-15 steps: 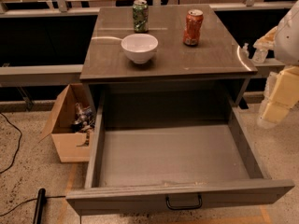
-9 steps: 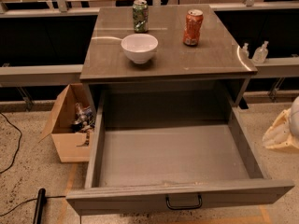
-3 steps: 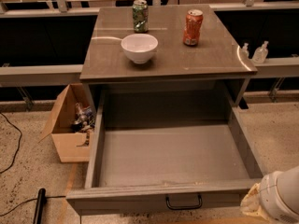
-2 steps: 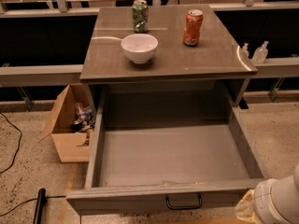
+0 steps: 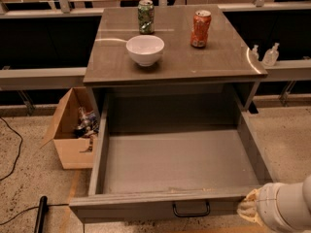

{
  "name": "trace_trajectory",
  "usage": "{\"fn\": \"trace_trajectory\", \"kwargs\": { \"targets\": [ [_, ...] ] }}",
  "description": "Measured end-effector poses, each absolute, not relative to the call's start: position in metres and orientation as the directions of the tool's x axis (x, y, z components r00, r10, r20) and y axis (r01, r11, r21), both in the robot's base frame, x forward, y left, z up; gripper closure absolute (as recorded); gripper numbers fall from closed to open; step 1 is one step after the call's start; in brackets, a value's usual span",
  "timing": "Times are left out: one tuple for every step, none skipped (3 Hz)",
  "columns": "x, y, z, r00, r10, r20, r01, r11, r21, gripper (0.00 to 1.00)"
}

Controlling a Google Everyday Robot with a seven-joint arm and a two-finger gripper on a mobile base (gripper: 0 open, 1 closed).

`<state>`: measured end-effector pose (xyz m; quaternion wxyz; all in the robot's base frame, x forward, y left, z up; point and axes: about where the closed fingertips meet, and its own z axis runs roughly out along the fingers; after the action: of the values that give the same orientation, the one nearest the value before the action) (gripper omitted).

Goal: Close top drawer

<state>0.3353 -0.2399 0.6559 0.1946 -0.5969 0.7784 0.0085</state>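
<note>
While top drawer (image 5: 177, 161) open, end effector (image 5: 253, 208) front-right.

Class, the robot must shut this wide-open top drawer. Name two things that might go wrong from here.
1. The gripper sits by the right front end of the top drawer, away from its central handle; an off-centre push might skew and jam it.
2. A hard slam might shake the cabinet top and topple the upright orange can or green can.

Grey top drawer (image 5: 180, 159), black handle (image 5: 191, 210); cream-white hand (image 5: 250, 208) at its front right corner; white bowl (image 5: 145, 49), green can (image 5: 145, 16) and orange-red can (image 5: 200, 28) on the brown-grey table (image 5: 218, 57); speckled floor (image 5: 29, 178).
</note>
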Motion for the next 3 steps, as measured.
{"fn": "trace_trajectory", "kwargs": {
  "targets": [
    [0.353, -0.236, 0.66, -0.181, -0.927, -0.33, -0.917, 0.28, -0.283, 1.0],
    [0.369, -0.236, 0.661, -0.151, -0.926, -0.346, -0.902, 0.272, -0.336, 1.0],
    [0.387, -0.23, 0.654, -0.118, -0.924, -0.363, -0.888, 0.262, -0.379, 1.0]
  ]
}}
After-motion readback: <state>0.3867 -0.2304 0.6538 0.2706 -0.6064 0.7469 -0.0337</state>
